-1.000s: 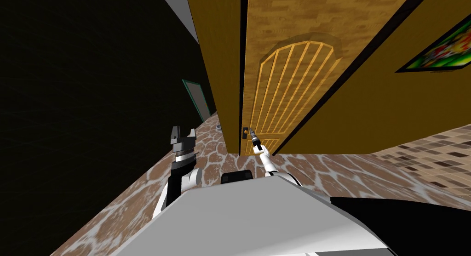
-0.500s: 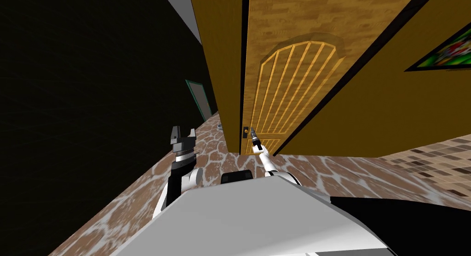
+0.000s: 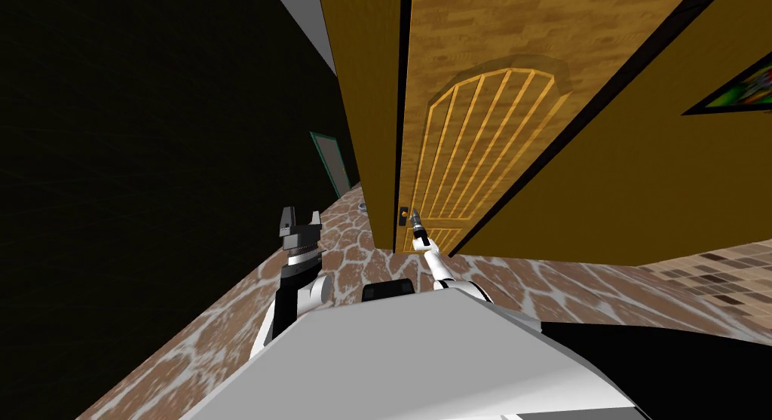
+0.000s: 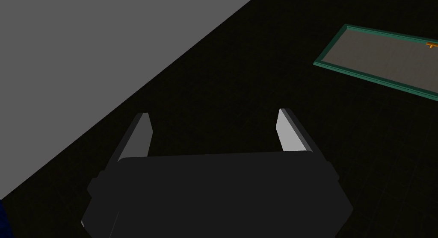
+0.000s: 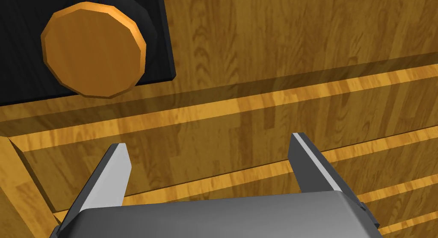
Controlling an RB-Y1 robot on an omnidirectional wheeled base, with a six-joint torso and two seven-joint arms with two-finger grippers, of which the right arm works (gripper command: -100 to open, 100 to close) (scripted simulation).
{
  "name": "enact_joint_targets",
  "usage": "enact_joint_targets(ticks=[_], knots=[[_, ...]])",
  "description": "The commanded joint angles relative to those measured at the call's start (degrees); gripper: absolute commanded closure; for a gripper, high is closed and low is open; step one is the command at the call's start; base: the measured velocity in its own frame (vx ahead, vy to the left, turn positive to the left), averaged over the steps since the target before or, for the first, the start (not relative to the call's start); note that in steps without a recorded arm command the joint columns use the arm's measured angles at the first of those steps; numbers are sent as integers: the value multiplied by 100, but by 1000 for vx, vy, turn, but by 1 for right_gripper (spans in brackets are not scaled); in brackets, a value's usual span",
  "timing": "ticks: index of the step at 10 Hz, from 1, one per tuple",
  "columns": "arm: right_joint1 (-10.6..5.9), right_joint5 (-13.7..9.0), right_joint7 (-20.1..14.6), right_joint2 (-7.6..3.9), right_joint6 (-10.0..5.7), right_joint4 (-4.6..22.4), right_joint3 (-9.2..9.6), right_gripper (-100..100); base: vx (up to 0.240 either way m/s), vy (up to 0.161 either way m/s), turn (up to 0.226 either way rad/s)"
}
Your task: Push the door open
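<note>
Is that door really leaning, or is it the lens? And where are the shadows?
Head view: the lean of the door is the wide lens's, shared by the walls; a black area lies left. Right wrist view: bright wood, a dark band beside the knob. Left wrist view: dim beyond the open left gripper.

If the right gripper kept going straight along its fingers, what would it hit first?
Most likely the wooden door, on its slatted panel beside the round knob, not the knob itself. The open right gripper aims at the wood; the gap between them is unclear.
</note>
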Motion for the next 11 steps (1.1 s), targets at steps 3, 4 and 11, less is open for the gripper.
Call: enact_joint_targets(ticks=[3,4,11], knots=[[-35,-486,-372,10,-11,50,52,-100,-45,-16,58],[-59,-702,-607,20,-19,86,86,-100,-46,-11,85],[-133,-1651,-1310,64,-44,194,186,-100,-46,-12,63]])
